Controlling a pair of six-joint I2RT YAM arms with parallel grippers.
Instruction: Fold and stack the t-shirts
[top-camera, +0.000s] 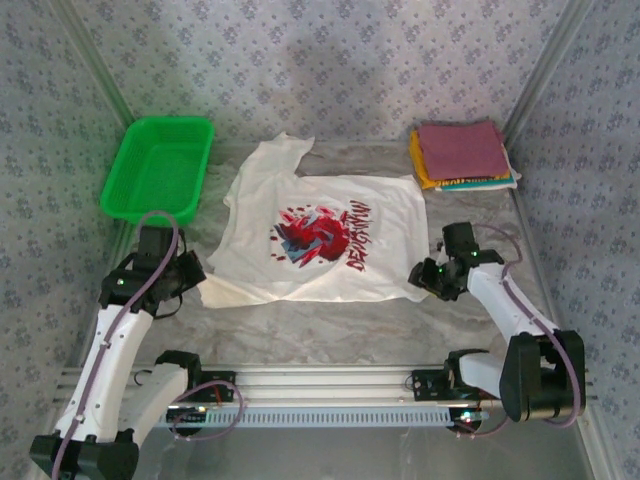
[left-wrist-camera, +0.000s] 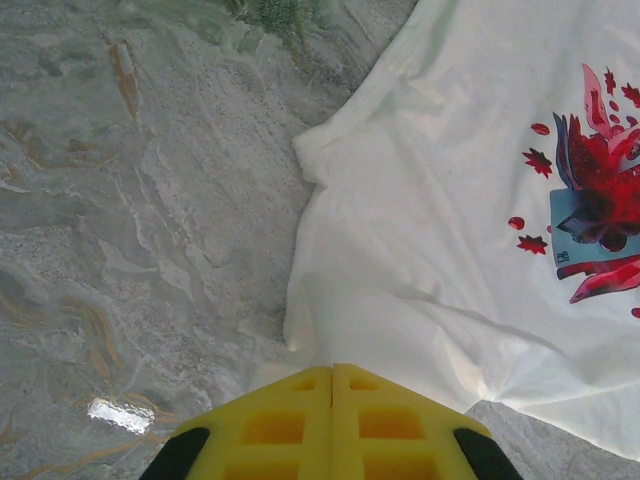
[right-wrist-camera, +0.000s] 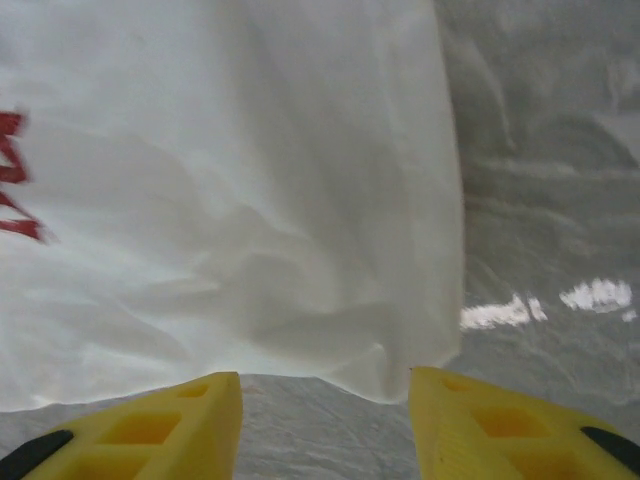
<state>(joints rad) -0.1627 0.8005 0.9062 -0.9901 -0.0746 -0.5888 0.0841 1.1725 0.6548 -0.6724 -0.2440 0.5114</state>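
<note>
Marbled grey tabletop, patterned walls around it. We see one white cloth t-shirt lying flat at the centre, red-and-black print up. Its long axis runs left to right, collar toward the one green plastic mesh basket. Far right sits one stack of folded shirts — maroon, yellow, teal. Our left gripper is pinched closed on the shirt's near left corner; the right gripper stands partly spread and empty at the near hem corner.

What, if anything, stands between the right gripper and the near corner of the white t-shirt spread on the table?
Nothing visible. The right gripper is open, and a corner of the white cloth t-shirt with the red-and-black graphic lies just ahead of its fingertips, on the marbled table.
</note>
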